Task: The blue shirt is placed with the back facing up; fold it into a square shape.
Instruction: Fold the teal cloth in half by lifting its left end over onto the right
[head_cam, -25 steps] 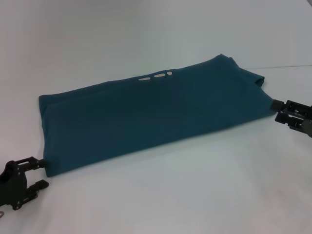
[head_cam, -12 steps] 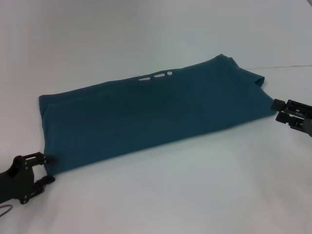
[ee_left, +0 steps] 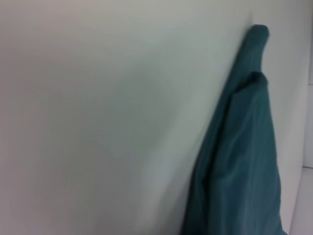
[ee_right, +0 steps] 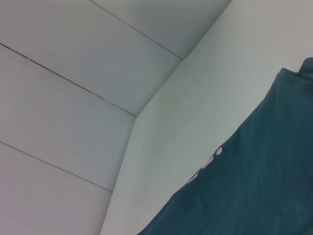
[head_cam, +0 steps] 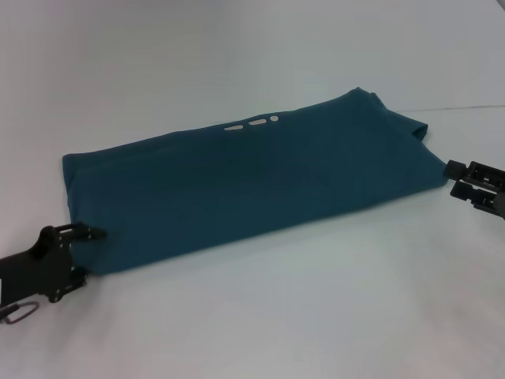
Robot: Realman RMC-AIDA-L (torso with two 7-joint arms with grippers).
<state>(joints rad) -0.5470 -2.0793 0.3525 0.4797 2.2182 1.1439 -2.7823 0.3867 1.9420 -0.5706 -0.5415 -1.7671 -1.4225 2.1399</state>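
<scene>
Shirt [head_cam: 245, 185] is lying folded into one long band across the white table [head_cam: 316, 316], running from near our left side up toward the far right. We are seeing bare table all round it: a wide stretch in front, another behind, and some room past each short end.

The near long edge is lying straight and smooth. The far long edge is showing three small white marks [head_cam: 252, 123] peeking out, part of the lettering tucked under. The far right end is bunching into a soft rounded fold; the left end is showing stacked layers at its corner.

We are holding the left gripper [head_cam: 83, 253] at the near left corner, one finger [head_cam: 85, 234] lying over the cloth and the other below the edge, so the fingers are standing a little apart around the corner; whether they are pinching the cloth we cannot tell. We are keeping the right gripper [head_cam: 455, 178] just at the right end's near corner, its fingers standing apart, the tips hovering well above the table, clear of the cloth.

The cloth is looking matte and soft, a dark teal knit with faint creases. In the left wrist view the layered end [ee_left: 244, 161] is draping in gentle ridges against the table.
</scene>
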